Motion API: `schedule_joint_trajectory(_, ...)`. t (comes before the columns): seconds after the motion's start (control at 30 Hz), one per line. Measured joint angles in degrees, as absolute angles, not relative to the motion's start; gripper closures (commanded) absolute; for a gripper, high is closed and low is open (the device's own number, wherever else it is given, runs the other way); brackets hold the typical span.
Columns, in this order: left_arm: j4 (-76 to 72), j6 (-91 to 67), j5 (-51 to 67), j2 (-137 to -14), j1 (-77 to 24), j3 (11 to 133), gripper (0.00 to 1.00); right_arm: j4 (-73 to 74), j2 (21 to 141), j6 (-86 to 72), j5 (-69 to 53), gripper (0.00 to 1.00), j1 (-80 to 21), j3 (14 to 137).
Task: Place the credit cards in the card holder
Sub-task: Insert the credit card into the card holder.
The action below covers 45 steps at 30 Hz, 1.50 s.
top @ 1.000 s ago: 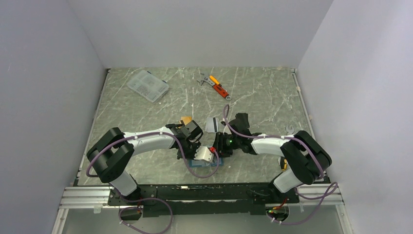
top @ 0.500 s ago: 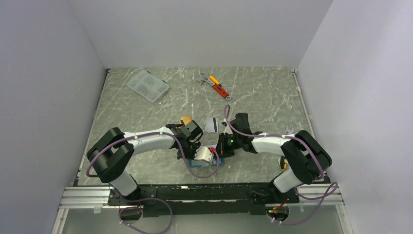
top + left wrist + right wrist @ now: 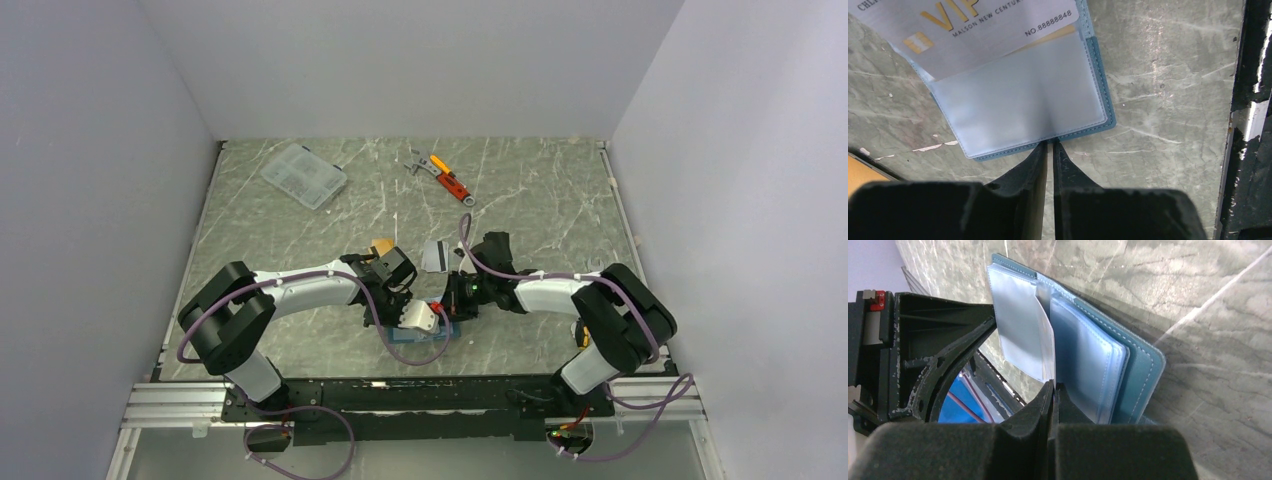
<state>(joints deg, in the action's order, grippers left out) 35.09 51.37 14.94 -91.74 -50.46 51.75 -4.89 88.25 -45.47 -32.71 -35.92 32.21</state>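
We see the card holder point(image 3: 1018, 100) lying open on the table point(image 3: 540, 200) close to the arm bases, between the two wrists. Over it the right gripper holds a silver-grey card point(image 3: 973, 30) printed VIP, tilted and jutting past the holder's side. A thin gold edge point(image 3: 1054, 37) shows just under that card, and we cannot tell whether it is a second card. The clear pocket below looks empty.

The left gripper point(image 3: 1050, 145) is all but closed, with only a thin slit between its fingers. Its tips sit at the holder's near teal edge, and we cannot tell whether they press on it. The right gripper point(image 3: 1054, 385) is fully closed, pinching the edge of the VIP card point(image 3: 1020, 325) and holding it over the open holder.

Two cards lie loose beyond the holder: an orange-gold card point(image 3: 380, 245) beside the left wrist and a pale striped card point(image 3: 433, 255) near the right one. Far back stands a clear plastic box point(image 3: 304, 175) — its contents are too small to read — and an orange-handled tool point(image 3: 450, 180) lies well apart from it.

Since a second ago the right arm's elbow has drawn slightly inward — the left arm and both loose cards are unchanged.
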Motion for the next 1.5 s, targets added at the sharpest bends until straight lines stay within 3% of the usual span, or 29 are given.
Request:
schedule_joint_trajectory(1.03, 35.2, 51.37, 14.2, -91.77, -51.31, 51.75, 0.88, -18.85, 92.79, -51.05, -31.09, 1.0, -39.09, 29.5)
schedule_joint_trajectory(1.07, 35.2, 51.35, 14.15, -91.77, -51.31, 51.77, 0.88, -18.5, 92.79, -51.03, -30.85, 0.99, -39.33, 29.76)
schedule_joint_trajectory(1.27, 35.2, 51.4, 14.02, -91.77, -51.42, 51.77, 0.89, -11.62, 93.71, -49.36, -29.87, 0.7, -40.27, 33.98)
schedule_joint_trajectory(1.5, 34.96, 51.62, 13.63, -91.77, -51.64, 51.59, 0.89, -1.13, 90.28, -45.41, -27.7, 0.62, -39.4, 36.62)
